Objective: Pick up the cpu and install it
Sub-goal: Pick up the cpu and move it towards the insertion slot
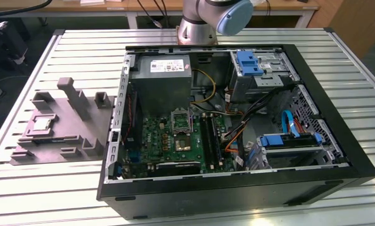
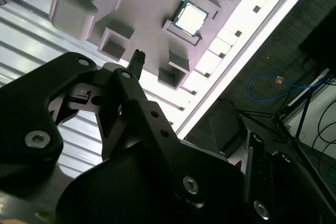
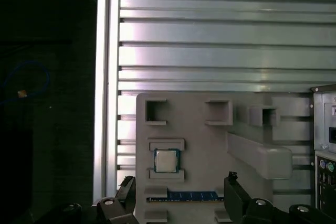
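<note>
Closest to us, our gripper (image 3: 178,182) hangs with its fingers (image 3: 234,192) spread wide and empty. Beyond them we see the cpu (image 3: 166,161) lying flat in a recess of the grey holder (image 3: 205,140), which rests on the slatted table (image 3: 210,40) beside the open computer case (image 1: 225,193).

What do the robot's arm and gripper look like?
The arm is a silver-grey metal tube with a light blue round joint cap. The gripper is matte black, built of angular linked plates pinned by silver bolts, ending in slim black jaws.
</note>
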Controlling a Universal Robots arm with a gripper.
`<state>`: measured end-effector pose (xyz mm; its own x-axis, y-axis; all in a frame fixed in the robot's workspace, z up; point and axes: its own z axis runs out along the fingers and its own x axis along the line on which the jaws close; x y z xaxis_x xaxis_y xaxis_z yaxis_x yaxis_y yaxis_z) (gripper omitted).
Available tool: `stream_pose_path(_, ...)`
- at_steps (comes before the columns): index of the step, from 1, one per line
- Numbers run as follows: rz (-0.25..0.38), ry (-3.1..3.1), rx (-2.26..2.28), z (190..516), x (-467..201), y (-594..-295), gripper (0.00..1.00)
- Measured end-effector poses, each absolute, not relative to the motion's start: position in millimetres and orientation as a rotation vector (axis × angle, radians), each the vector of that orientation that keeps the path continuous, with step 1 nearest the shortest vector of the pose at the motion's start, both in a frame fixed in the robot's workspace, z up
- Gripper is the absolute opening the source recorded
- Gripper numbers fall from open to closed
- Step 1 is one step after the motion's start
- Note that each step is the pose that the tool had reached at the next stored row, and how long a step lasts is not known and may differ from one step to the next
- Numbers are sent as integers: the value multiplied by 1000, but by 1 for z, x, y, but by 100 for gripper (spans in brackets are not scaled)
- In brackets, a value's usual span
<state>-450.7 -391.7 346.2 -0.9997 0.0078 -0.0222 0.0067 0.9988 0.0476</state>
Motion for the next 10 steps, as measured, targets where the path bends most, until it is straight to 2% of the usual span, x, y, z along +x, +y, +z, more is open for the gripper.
stream_pose_path(10, 78, 3118, 11, 343, -451, -392, 76)
